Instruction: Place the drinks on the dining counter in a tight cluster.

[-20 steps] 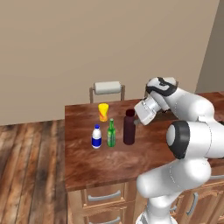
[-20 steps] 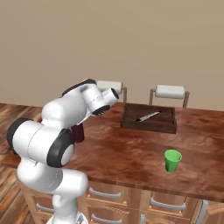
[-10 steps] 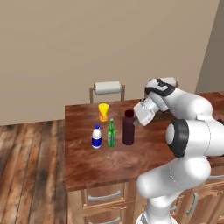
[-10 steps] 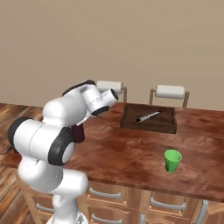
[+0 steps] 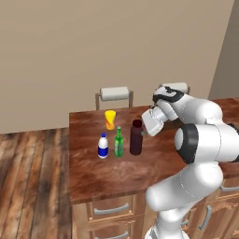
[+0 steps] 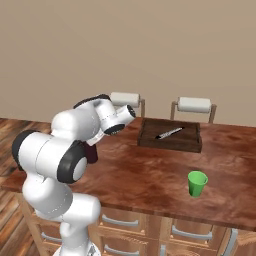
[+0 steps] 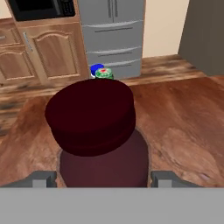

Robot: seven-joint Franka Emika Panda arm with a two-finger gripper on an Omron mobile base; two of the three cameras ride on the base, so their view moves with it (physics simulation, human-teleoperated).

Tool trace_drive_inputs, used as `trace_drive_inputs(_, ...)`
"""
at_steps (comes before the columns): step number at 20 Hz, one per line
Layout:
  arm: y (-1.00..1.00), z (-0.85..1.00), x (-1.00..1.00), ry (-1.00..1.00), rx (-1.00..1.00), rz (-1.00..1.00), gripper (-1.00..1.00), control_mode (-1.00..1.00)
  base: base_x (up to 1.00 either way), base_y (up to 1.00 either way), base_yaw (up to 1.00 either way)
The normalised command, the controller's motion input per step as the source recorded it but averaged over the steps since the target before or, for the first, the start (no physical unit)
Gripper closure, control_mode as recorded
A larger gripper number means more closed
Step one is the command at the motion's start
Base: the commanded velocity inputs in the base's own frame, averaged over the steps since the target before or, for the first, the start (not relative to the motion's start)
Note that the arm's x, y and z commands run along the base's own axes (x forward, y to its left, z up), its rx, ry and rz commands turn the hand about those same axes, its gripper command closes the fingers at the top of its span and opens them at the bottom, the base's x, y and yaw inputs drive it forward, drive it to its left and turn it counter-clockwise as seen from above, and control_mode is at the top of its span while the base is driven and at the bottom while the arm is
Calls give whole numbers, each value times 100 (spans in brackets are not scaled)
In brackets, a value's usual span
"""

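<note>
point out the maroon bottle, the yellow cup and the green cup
maroon bottle (image 5: 136, 138), left base view, middle of its body
yellow cup (image 5: 110, 119), left base view, its side wall
green cup (image 6: 197, 184), right base view, its outer wall

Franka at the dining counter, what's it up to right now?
The gripper is at the dark maroon bottle on the dining counter; in the hand view its fingertips sit either side of the bottle, clamped on it. The slim green bottle and white bottle with blue label stand in a row beside the maroon one, with the yellow cup just behind. The four already look fairly close together.
</note>
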Motion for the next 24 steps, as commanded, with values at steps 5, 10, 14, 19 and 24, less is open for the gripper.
trace_drive_inputs(5,0,-10,2,0,1,0,100,-100,0,0,0)
trace_drive_inputs(10,0,0,1,0,2,0,100,-100,0,0,0)
trace_drive_inputs(14,0,0,0,-1,6,0,100,-100,0,0,0)
trace_drive_inputs(19,0,0,0,0,3,0,100,-100,0,0,0)
trace_drive_inputs(24,0,0,0,0,0,0,-100,-100,0,0,0)
